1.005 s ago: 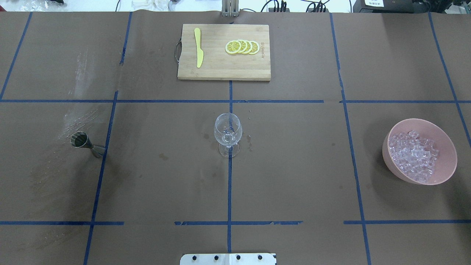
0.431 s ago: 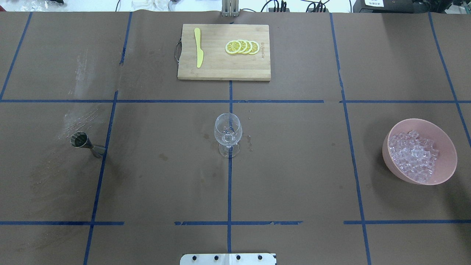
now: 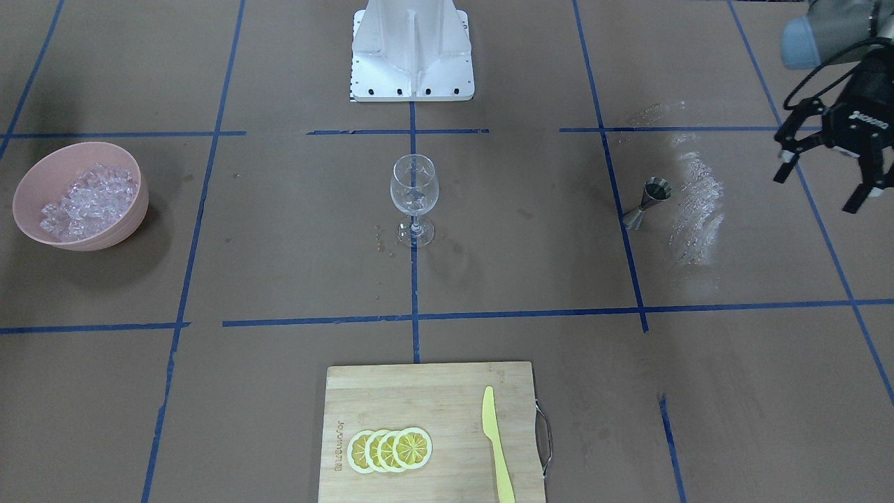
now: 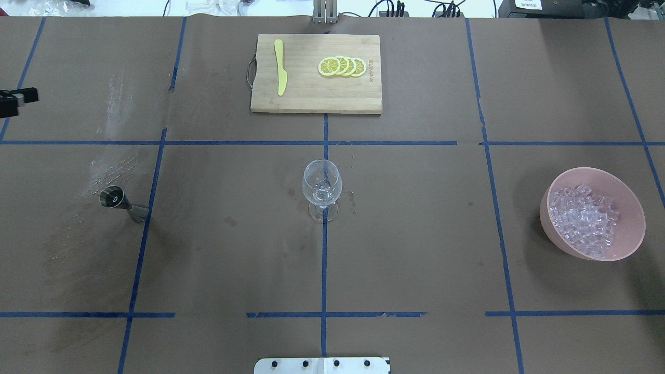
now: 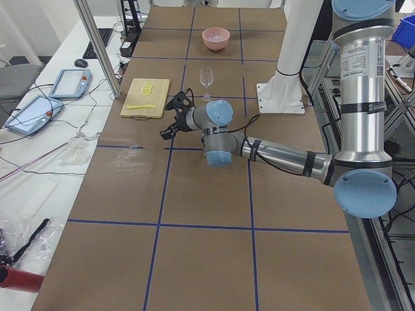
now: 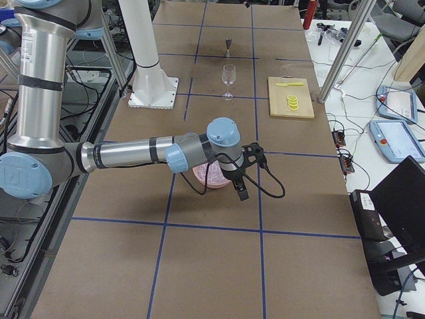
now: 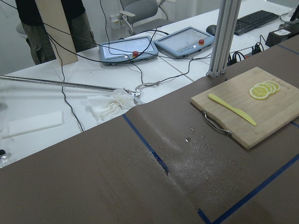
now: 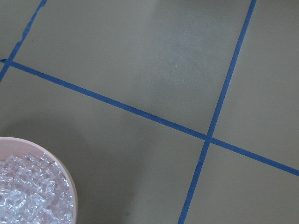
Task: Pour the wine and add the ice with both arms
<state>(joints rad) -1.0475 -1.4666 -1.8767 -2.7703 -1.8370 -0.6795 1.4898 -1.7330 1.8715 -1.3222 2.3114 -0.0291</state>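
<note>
The ice (image 4: 584,221) is a heap of clear cubes in a pink bowl (image 4: 631,244) at the table's right; it also shows in the front view (image 3: 87,199) and the right wrist view (image 8: 28,196). A clear wine glass (image 4: 322,187) stands at the centre. A steel jigger (image 4: 122,202) stands at the left. My left gripper (image 3: 821,188) is open and empty, in the air left of the jigger; a fingertip (image 4: 26,96) shows at the overhead view's left edge. My right gripper (image 6: 242,183) hovers by the bowl; it is open.
A wooden cutting board (image 4: 311,101) with lemon slices (image 4: 343,66) and a yellow knife (image 4: 280,67) lies at the table's far side. The robot's base plate (image 4: 322,365) is at the near edge. Blue tape lines cross the brown table cover.
The left gripper's fingertip has come into the overhead view at the left edge. The shadow beside the bowl at the lower right was already there. The glass, jigger and bowl have not moved.
</note>
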